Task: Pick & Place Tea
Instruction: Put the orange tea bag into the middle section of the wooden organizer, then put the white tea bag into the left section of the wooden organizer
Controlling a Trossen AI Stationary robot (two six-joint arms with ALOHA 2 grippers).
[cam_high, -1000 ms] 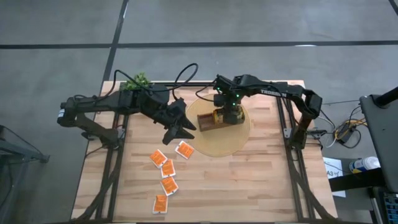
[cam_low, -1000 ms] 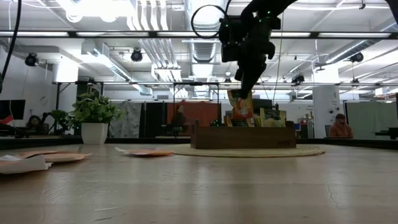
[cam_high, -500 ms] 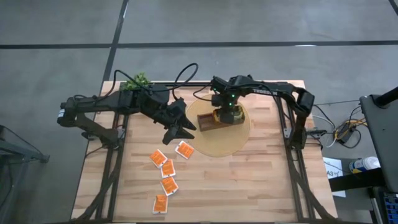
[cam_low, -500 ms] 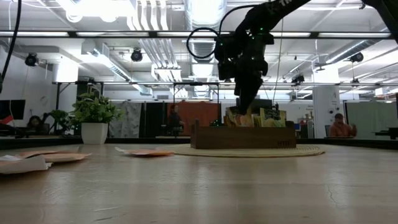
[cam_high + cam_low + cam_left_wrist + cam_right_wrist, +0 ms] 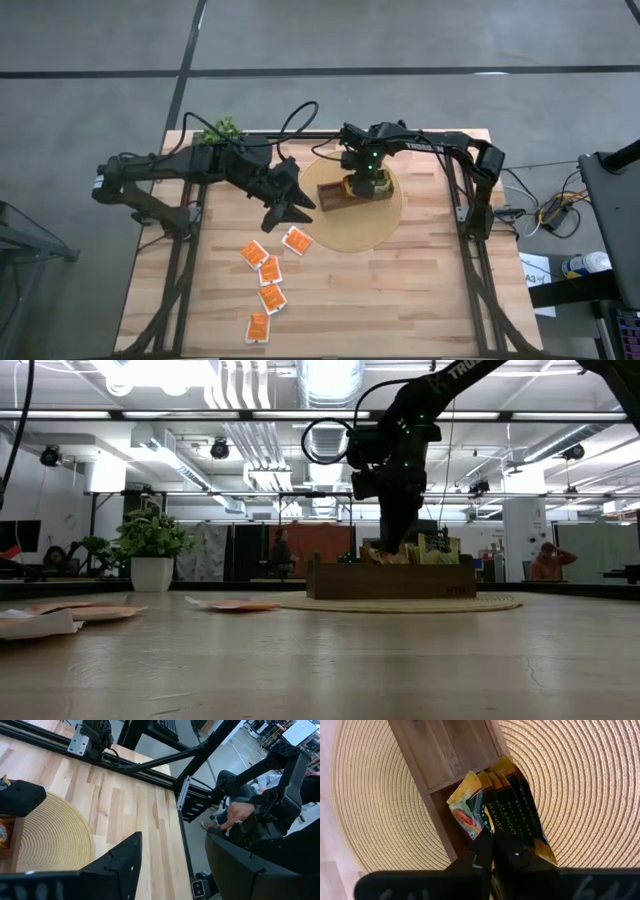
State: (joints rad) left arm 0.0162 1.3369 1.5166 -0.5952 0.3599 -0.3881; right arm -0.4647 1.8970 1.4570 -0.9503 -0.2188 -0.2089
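Note:
A brown wooden box (image 5: 338, 193) sits on a round woven mat (image 5: 375, 228). My right gripper (image 5: 362, 183) is over the box, shut on a yellow tea sachet (image 5: 487, 817) lowered among several yellow sachets (image 5: 520, 805) standing in one compartment. In the low view this gripper (image 5: 392, 543) reaches down to the box (image 5: 390, 577). Several orange-and-white sachets (image 5: 268, 272) lie flat on the table nearer the front. My left gripper (image 5: 291, 207) hovers open just left of the mat, above the orange sachet (image 5: 296, 240). My right gripper pinches the yellow sachet by its top edge (image 5: 489, 833) between its two fingers (image 5: 481, 851), coming from above and pointing down. The sachet stands upright below the fingers, its lower part inside the box compartment beside the other yellow sachets.
A neighbouring box compartment (image 5: 445, 750) shows bare wood. A small potted plant (image 5: 222, 130) stands at the table's far left corner. Bare wooden table (image 5: 400, 290) lies in front of the mat. A person's hand (image 5: 240, 812) shows beyond the table.
My right gripper has gone down and a little toward the table's left, staying shut. The yellow sachet, which hung clear above the box, now sits down inside a compartment among the others. The left arm has kept still.

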